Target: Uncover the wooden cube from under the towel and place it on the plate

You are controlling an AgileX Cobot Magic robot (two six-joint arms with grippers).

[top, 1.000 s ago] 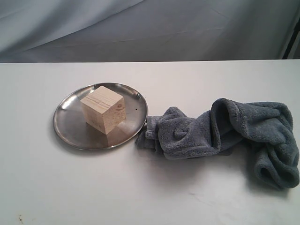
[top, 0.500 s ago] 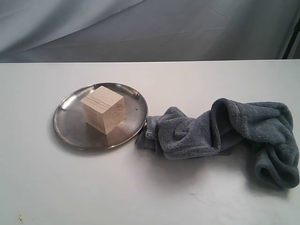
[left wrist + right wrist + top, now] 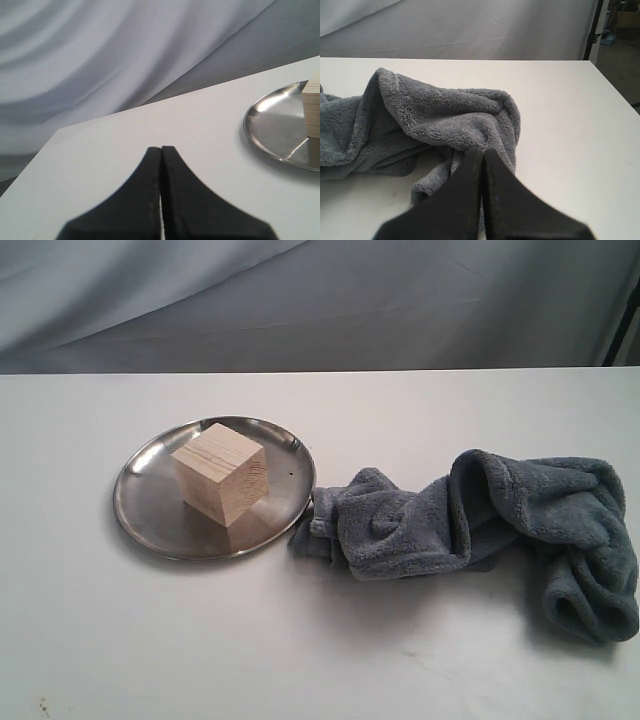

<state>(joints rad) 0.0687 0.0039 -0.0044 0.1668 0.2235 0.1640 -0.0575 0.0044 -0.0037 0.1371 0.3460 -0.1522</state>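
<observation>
Wooden cube on plate, apart from jaws

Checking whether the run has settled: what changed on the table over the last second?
Nothing visibly changed. The wooden cube sits on the plate as before, and the towel lies crumpled beside the plate in the same folds.

White tabletop, grey draped backdrop (soft folds), dark stand beyond the table's edge
</observation>
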